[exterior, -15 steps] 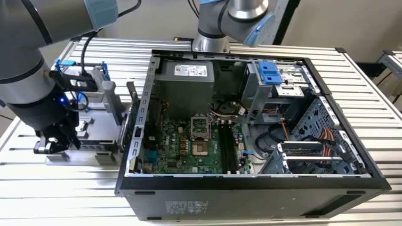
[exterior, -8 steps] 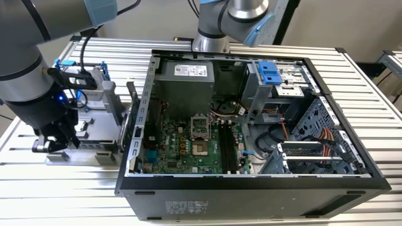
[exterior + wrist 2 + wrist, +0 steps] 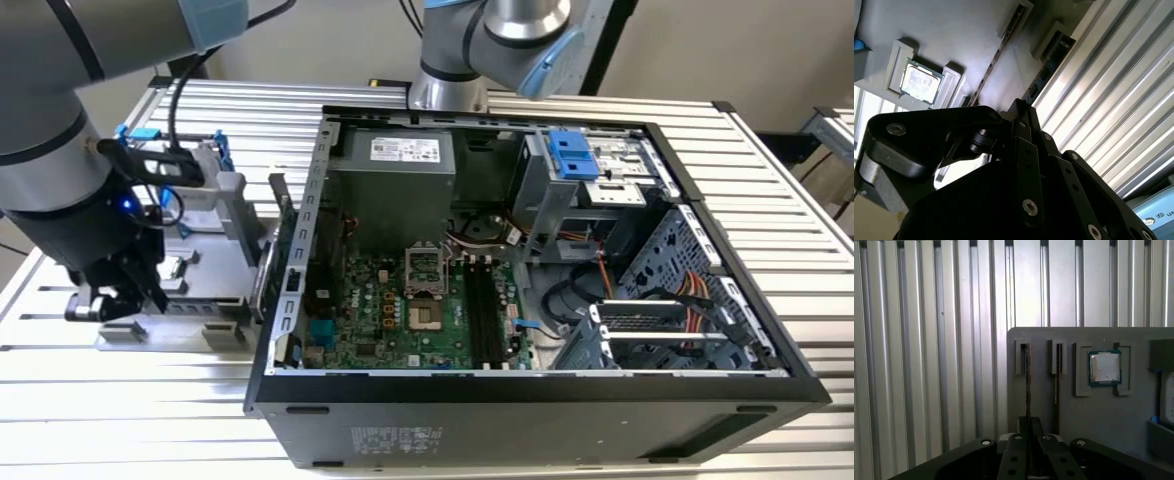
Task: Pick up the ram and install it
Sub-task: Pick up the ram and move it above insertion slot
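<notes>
The ram [image 3: 1027,375] is held on edge above a slot of the grey holder tray [image 3: 1094,415], the slot farther from the square silver processor chip [image 3: 1105,367]. My gripper [image 3: 1027,426] sits over that stick's near end, its fingers pressed together on the thin edge. In the second wrist view the same ram [image 3: 1046,72] runs down to the gripper [image 3: 1021,107]. The exterior view has the gripper [image 3: 134,300] low over the tray [image 3: 174,335], at that view's left, beside the open computer case [image 3: 534,400].
Another stick [image 3: 1056,375] stands in the neighbouring slot. A silver drive with blue rails [image 3: 200,190] stands on the tray. Long black memory slots [image 3: 483,310] lie on the motherboard inside the case. Everything rests on a slatted aluminium table [image 3: 240,110].
</notes>
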### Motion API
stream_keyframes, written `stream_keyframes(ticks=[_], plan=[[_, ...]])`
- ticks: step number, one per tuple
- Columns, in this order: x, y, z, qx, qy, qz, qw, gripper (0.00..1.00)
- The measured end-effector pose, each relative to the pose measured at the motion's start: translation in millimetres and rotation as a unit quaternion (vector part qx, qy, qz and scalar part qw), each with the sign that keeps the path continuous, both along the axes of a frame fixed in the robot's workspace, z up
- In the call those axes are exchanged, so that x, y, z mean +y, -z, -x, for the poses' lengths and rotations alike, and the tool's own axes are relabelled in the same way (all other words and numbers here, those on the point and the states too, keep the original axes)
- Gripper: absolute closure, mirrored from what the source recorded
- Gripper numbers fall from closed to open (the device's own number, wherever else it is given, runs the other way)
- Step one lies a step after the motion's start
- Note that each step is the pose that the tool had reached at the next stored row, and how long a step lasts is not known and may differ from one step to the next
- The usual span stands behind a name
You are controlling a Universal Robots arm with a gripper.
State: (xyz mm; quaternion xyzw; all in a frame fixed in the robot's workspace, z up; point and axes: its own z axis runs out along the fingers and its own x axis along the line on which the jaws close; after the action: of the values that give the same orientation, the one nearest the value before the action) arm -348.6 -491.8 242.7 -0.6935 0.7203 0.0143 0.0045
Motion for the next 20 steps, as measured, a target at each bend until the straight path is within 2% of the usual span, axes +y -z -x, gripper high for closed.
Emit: stream_keyframes(ticks=[20], plan=[[0.0, -13.1, 0.0, 0.0, 0.0, 0.0, 1.0, 1.0]])
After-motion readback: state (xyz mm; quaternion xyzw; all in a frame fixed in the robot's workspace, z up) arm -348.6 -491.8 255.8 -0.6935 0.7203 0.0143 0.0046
